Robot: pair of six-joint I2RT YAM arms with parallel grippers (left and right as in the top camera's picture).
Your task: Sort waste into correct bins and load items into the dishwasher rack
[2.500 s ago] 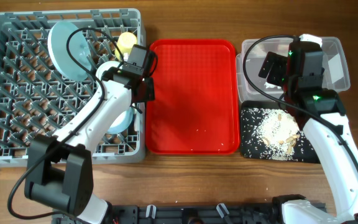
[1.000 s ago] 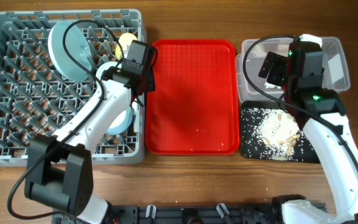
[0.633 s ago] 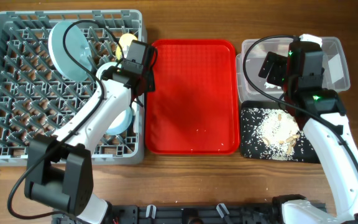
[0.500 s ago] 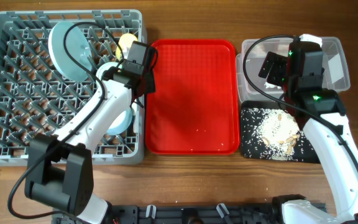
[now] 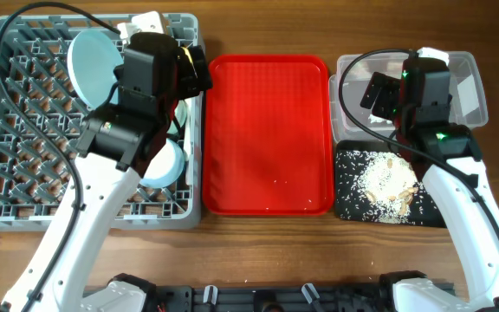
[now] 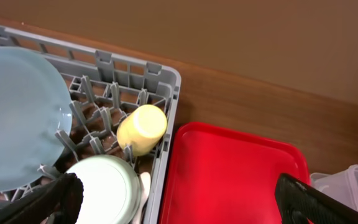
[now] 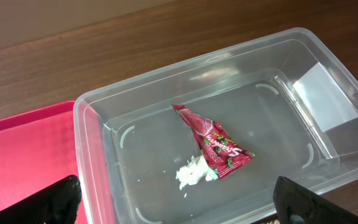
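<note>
The grey dishwasher rack [image 5: 24, 173] [image 6: 168, 79] holds a pale blue plate [image 5: 89, 62] [image 6: 14, 118] on edge. A yellow cup [image 6: 142, 129] lies among the pegs by the far right corner. A mint bowl [image 6: 101, 196] sits below the cup, with another bowl [image 5: 165, 161] nearer the front. My left gripper [image 5: 189, 74] [image 6: 179, 186] hangs open above the rack's right rim, holding nothing. Over the clear tub [image 5: 470, 82] [image 7: 98, 155], my right gripper [image 5: 378, 92] [image 7: 176, 193] is open and empty. Inside lie the red wrapper [image 7: 213, 146] and white tissue [image 7: 194, 174]. Rice scraps [image 5: 386, 184] fill the black tray [image 5: 349, 204].
The flat red tray [image 5: 269, 130] [image 6: 235, 174] lies between the rack and the bins, with nothing on it. A pale piece of cutlery [image 6: 145, 186] shows beside the bowl at the rack's right wall. Wooden tabletop surrounds everything.
My left gripper has opened and lifted up from the middle of the rack's right side, leaving the yellow cup among the pegs. The right arm has not moved.
</note>
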